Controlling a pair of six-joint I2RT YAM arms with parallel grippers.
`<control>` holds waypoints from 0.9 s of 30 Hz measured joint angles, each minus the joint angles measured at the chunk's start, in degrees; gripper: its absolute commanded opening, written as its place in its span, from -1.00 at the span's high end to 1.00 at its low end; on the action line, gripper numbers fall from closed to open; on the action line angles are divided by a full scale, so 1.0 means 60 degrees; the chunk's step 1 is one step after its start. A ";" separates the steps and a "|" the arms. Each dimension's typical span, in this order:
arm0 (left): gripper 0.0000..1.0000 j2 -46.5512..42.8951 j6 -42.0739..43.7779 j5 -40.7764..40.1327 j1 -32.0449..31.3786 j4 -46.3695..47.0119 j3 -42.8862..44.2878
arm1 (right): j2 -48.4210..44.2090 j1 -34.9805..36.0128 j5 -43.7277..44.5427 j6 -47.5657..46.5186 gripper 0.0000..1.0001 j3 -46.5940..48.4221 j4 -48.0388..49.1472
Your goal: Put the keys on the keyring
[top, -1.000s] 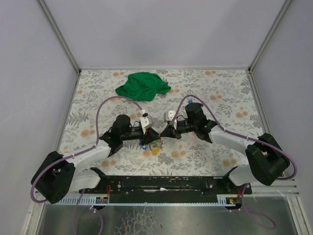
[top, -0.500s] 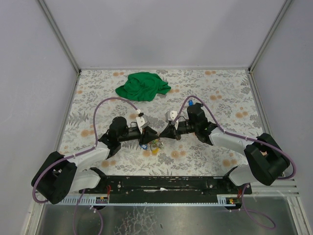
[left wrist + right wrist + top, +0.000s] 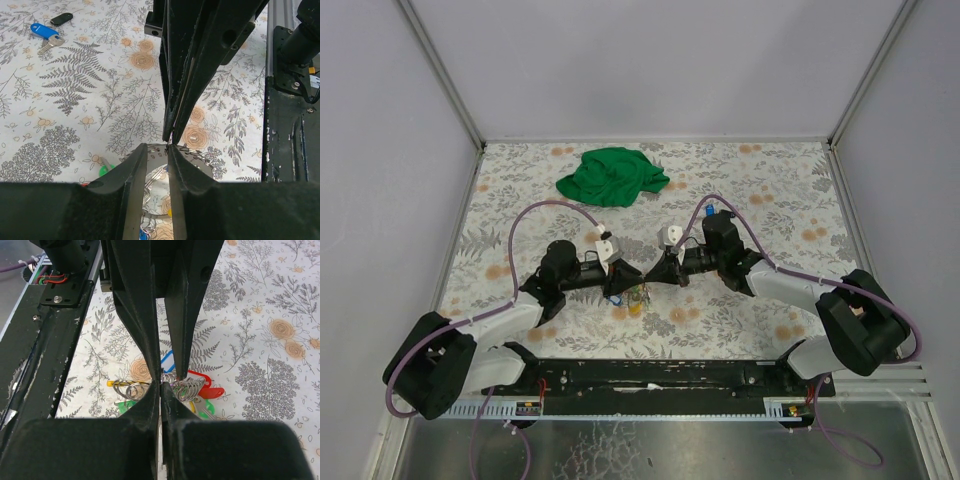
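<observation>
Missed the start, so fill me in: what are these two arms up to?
The left gripper and right gripper meet tip to tip at the keyring and a bunch of keys held above the table. The right is shut beside the ring's coil; the left shows a narrow gap with wire in it. One blue key lies apart.

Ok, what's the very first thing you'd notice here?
Two black robot arms meet in the middle of the flowery table, with the left fingers and the right fingers tip to tip. Right by the tips hangs a little bunch of colourful keys. A crumpled green cloth lies at the far side.
</observation>
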 measured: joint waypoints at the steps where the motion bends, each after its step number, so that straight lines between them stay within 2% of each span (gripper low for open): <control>1: 0.56 -0.0026 0.0000 0.0036 0.0000 0.0018 -0.0015 | 0.0004 0.0000 -0.0036 0.0004 0.99 0.0000 0.0004; 4: 0.60 -0.0051 -0.0004 0.0189 0.0000 0.0036 -0.0029 | 0.0029 0.0000 -0.0171 0.0004 0.99 0.0000 0.0000; 11: 0.93 -0.0029 0.0011 0.0630 0.0007 -0.0011 -0.0040 | 0.0087 0.0000 -0.0433 -0.0168 0.98 0.0047 -0.0219; 14: 1.00 0.0000 0.0018 0.0714 0.0007 -0.0033 -0.0040 | 0.0153 0.0004 -0.0463 -0.0379 0.82 0.0255 -0.0667; 18: 1.00 0.0000 0.0025 0.0503 0.0007 -0.0058 -0.0040 | 0.0197 0.0004 -0.0379 -0.0561 0.48 0.0514 -0.1264; 27: 1.00 0.0182 -0.0033 -0.0721 0.0004 -0.0080 -0.0036 | -0.0787 -0.0346 0.1249 -0.0535 0.13 0.0656 -0.2896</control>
